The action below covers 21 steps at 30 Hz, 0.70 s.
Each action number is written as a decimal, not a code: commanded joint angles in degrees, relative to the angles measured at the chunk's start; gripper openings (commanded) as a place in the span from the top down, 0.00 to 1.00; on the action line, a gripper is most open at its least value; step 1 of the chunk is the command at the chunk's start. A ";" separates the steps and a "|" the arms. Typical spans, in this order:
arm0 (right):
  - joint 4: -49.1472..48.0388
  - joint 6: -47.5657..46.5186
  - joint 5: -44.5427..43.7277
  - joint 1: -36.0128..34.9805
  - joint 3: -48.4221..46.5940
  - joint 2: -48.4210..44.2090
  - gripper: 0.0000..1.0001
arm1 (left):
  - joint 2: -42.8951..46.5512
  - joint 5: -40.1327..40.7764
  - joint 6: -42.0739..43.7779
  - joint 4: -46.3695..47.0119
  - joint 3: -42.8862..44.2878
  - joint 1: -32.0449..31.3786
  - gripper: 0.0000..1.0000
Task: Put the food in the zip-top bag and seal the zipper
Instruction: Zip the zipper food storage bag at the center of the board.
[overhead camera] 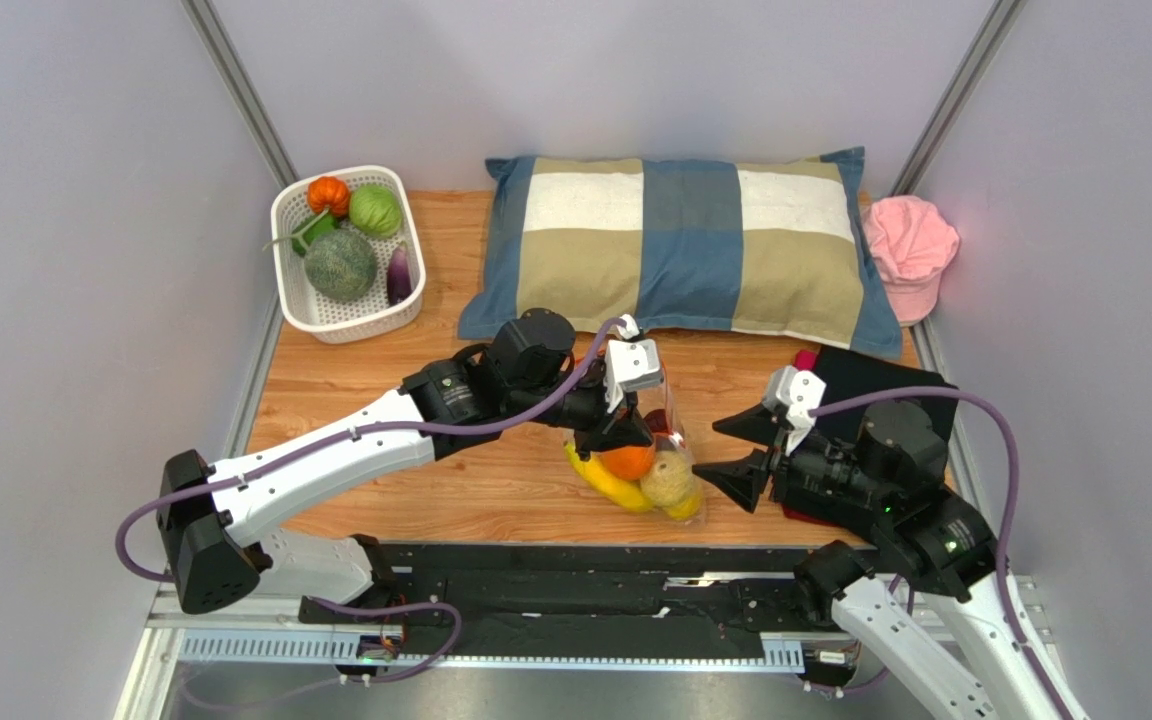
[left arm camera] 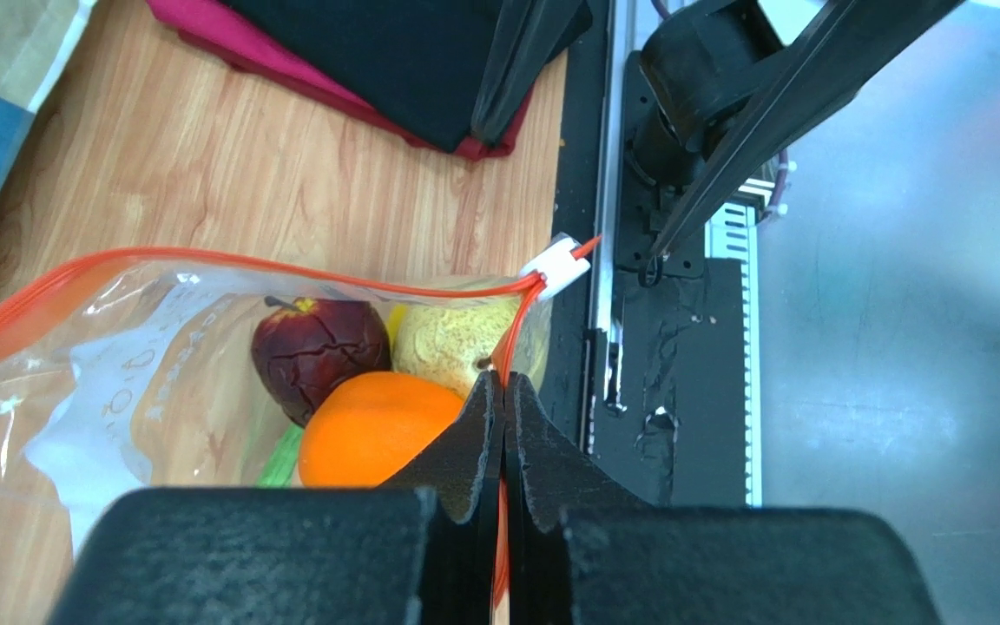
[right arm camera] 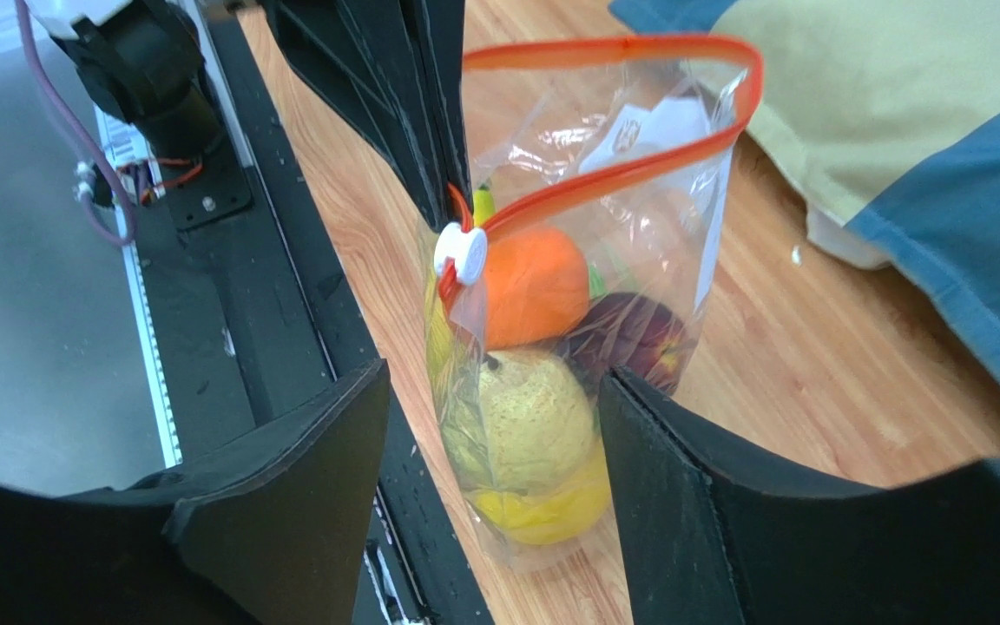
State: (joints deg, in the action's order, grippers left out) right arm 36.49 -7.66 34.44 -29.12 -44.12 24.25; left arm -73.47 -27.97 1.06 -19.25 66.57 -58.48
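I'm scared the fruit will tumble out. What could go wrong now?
The zipper gapes open, and only the left gripper pinches it, near one end. If that pinch slips, the zip-top bag could flop and spill fruit. The right gripper, open beside the bag, might miss the small white slider or squeeze the pear instead.

Top looks down; wrists, seemingly close, share bag [left arm camera: 140,378] [right arm camera: 675,222].

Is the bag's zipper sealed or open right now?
Open. The zipper bows apart into a wide loop, and its white slider sits at the end pinched by the left gripper.
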 commanded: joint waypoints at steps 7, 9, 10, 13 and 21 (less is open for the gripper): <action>-10.55 -6.49 0.81 -0.14 6.32 0.97 0.42 | -1.59 -3.68 -3.61 7.20 3.04 -0.06 1.00; -11.70 -6.67 1.16 -0.23 6.94 1.94 0.46 | -1.67 -3.76 -3.87 7.12 2.78 -0.06 1.00; -12.92 -6.67 1.42 -0.23 7.03 2.12 0.48 | -1.67 -3.76 -3.96 7.12 2.69 -0.06 1.00; -14.60 -6.66 1.60 -0.58 7.29 3.61 0.60 | -1.67 -3.67 -4.49 7.38 2.52 -0.06 1.00; -14.87 -8.07 1.69 -0.93 7.12 4.23 1.00 | -0.62 -3.24 -1.16 4.49 3.13 0.12 0.95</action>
State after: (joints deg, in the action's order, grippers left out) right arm 25.12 -13.93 35.66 -29.69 -37.06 29.06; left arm -75.72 -29.95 -2.52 -15.97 67.44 -58.48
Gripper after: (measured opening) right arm 0.019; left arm 0.008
